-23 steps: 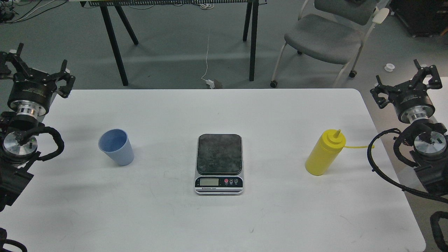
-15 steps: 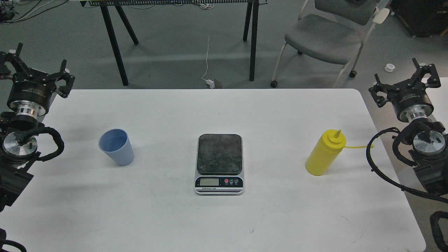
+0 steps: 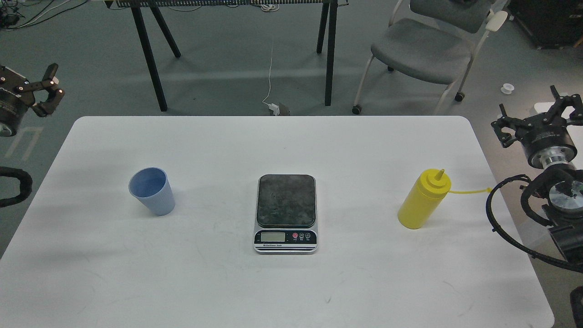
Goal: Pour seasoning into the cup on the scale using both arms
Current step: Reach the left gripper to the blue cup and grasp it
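The light blue ribbed cup [image 3: 152, 191] stands upright on the white table [image 3: 291, 282], left of centre. The scale [image 3: 285, 212] sits in the middle with its dark platform bare. The yellow seasoning bottle [image 3: 423, 200] stands upright at the right, its tethered cap [image 3: 489, 190] hanging out to the right. My left gripper [image 3: 27, 91] is at the far left edge beyond the table's corner, partly cut off, its visible finger [image 3: 49, 89] spread wide; it holds nothing. My right gripper [image 3: 537, 115] is open and empty, off the table's right edge, behind and right of the bottle.
A grey chair [image 3: 423, 45] stands behind the table at the right. Black legs of another table [image 3: 150, 59] and a white cable with a plug [image 3: 273, 107] are on the floor behind. The right arm's cable loop [image 3: 501, 218] hangs by the table's right edge.
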`<state>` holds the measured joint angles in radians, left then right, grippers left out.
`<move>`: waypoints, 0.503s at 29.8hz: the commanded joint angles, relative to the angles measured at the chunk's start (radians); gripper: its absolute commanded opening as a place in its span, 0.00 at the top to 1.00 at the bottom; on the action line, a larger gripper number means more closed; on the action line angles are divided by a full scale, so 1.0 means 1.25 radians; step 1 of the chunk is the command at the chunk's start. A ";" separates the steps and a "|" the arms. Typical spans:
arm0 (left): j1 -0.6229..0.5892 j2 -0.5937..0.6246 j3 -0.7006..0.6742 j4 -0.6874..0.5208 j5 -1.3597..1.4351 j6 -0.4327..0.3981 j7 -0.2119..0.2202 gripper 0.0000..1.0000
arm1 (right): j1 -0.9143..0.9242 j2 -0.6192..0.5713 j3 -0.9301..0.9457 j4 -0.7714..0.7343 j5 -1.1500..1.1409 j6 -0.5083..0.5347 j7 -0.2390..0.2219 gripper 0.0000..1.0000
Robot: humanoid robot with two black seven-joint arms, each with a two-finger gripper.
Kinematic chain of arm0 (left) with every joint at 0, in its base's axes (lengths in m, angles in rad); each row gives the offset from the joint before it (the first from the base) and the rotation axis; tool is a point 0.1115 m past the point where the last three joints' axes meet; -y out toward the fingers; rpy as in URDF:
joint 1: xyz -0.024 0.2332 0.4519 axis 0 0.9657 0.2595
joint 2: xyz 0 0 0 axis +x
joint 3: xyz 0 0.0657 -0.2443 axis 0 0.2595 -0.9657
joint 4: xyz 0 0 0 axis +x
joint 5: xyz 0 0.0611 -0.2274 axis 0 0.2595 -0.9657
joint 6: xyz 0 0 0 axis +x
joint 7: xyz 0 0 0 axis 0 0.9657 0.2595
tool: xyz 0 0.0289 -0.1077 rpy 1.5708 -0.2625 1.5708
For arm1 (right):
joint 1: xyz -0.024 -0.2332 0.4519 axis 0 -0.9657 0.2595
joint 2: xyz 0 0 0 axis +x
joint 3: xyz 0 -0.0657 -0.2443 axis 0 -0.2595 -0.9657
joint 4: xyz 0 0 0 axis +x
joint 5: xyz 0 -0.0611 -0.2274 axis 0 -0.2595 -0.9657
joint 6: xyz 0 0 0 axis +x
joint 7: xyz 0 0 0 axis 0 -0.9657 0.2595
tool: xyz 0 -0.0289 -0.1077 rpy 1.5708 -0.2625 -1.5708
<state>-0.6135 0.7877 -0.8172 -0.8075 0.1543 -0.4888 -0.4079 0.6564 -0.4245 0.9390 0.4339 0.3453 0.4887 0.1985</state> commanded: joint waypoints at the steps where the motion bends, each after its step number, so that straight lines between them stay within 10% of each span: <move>1: 0.002 0.045 0.002 -0.097 0.185 0.000 -0.011 0.01 | -0.012 -0.015 0.010 0.030 0.000 0.000 0.000 0.00; 15: 0.001 0.074 0.041 -0.271 1.092 0.073 -0.012 0.03 | -0.013 -0.019 0.023 0.058 -0.001 0.000 0.000 0.00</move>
<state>-0.6185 0.8882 -0.7673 -1.1398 1.2595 -0.4262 -0.4247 0.6410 -0.4482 0.9646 0.4894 0.3437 0.4887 0.1979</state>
